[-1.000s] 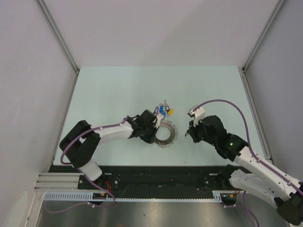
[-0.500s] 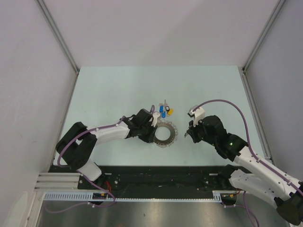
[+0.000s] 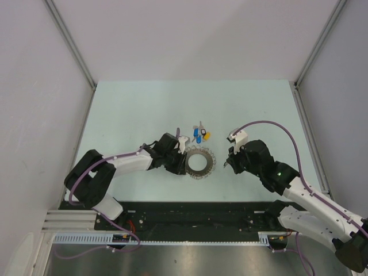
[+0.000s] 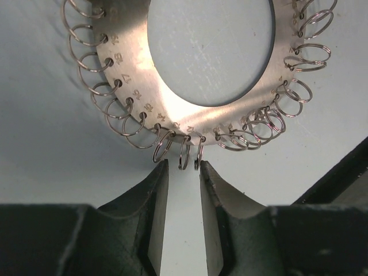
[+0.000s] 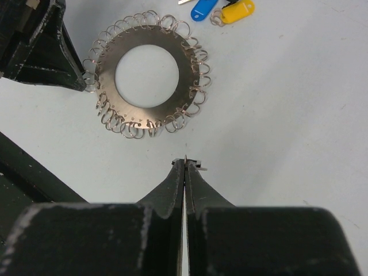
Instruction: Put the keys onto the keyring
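Note:
The keyring (image 3: pixel 200 163) is a flat silvery disc with an open centre and many small wire loops round its rim; it lies flat on the table. It also shows in the left wrist view (image 4: pixel 126 34) and the right wrist view (image 5: pixel 187 75). The keys (image 3: pixel 200 135), with blue (image 5: pixel 204 8) and yellow (image 5: pixel 237 11) heads, lie just beyond it. My left gripper (image 4: pixel 184 167) is narrowly open at the ring's left rim, with two wire loops at the gap's mouth. My right gripper (image 5: pixel 185 162) hovers right of the ring, shut on a thin metal piece, seemingly a key.
The pale green table (image 3: pixel 138 109) is walled by white panels on the left, back and right. A black rail (image 3: pixel 190 215) runs along the near edge by the arm bases.
My left gripper has turned a little and opened slightly at the ring's left rim. The right arm has barely moved.

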`<state>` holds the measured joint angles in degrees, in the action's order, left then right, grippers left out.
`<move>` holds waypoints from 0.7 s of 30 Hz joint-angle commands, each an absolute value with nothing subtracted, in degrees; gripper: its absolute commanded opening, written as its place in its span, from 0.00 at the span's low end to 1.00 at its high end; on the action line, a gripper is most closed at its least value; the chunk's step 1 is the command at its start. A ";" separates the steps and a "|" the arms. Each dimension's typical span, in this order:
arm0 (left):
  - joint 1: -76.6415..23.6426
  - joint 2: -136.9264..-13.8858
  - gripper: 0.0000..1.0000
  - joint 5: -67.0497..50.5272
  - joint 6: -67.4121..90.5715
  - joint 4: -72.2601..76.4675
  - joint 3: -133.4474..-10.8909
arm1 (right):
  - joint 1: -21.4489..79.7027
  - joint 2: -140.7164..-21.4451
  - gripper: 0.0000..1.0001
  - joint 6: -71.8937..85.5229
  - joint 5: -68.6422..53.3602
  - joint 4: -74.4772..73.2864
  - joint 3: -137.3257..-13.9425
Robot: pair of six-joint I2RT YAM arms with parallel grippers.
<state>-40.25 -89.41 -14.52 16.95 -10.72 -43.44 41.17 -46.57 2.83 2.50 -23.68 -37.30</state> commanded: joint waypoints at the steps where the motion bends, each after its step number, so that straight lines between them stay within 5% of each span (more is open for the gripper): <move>1: -38.59 -86.48 0.34 -19.42 20.30 -5.81 -41.84 | 41.40 -47.11 0.00 2.99 2.02 -22.32 -38.50; 21: -33.13 -85.61 0.26 -25.48 26.01 3.07 -36.74 | 41.40 -48.08 0.00 2.99 1.58 -22.15 -38.50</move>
<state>-33.98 -87.53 -22.17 23.59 -1.41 -37.58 41.17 -48.25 2.92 2.09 -23.68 -37.30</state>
